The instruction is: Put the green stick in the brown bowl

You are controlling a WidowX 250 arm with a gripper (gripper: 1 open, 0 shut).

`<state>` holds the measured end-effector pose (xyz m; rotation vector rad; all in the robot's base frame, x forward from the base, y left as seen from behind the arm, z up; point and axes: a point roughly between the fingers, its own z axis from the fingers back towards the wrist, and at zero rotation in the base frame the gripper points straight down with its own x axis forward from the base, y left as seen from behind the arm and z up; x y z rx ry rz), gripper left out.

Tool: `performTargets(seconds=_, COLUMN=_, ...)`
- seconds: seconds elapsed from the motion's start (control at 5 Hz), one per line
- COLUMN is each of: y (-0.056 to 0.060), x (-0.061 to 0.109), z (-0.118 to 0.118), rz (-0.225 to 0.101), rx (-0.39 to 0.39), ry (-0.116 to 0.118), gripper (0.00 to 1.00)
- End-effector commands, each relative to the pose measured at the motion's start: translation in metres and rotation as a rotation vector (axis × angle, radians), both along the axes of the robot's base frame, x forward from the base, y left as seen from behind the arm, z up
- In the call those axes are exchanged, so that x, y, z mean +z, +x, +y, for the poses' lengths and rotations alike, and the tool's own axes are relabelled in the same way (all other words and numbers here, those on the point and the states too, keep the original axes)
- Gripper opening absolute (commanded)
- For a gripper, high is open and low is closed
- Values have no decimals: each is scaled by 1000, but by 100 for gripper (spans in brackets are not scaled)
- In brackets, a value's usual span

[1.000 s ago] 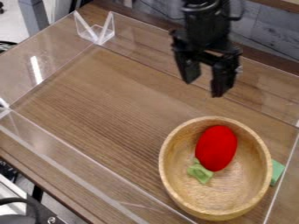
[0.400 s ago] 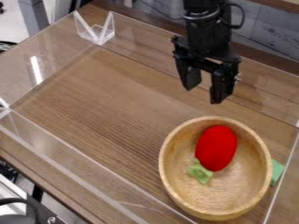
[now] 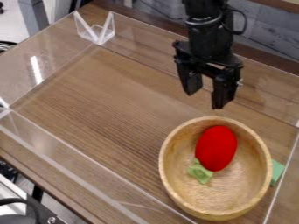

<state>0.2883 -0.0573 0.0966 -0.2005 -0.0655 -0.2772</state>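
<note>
The brown bowl [image 3: 169,171], wide, shallow and of light wood, sits at the front right of the wooden table. Inside it lies a red toy [image 3: 215,146] with a small green bit [image 3: 201,174] at its lower left. A green piece [image 3: 277,171], likely the green stick, shows just outside the bowl's right rim, mostly hidden by it. My black gripper [image 3: 205,94] hangs behind the bowl, pointing down, open, with nothing between its fingers. It is clear of the bowl and of both green pieces.
Clear acrylic walls [image 3: 35,70] ring the table top, with a folded clear corner piece [image 3: 96,31] at the back left. The right wall stands close beside the bowl. Bare wood [image 3: 105,105] stretches left of the gripper.
</note>
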Motion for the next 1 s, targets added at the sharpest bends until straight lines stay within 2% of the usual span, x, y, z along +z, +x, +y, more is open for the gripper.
performTargets(seconds=0.0, y=13, x=16, z=-3, rz=-51, rx=9, ry=-4, gripper=100)
performTargets(seconds=0.2, y=17, x=14, z=-6, rz=-44, rx=4, ry=-1, gripper=100)
performTargets(seconds=0.4, y=15, x=22, z=1, rz=-31, rx=-32, ry=2, gripper=100)
performTargets(seconds=0.6, y=11, x=34, z=10, rz=-33, rx=-57, ry=0, gripper=100)
performTargets(seconds=0.8, y=11, x=35, z=13, rz=-58, rx=-33, ry=-1, gripper=100)
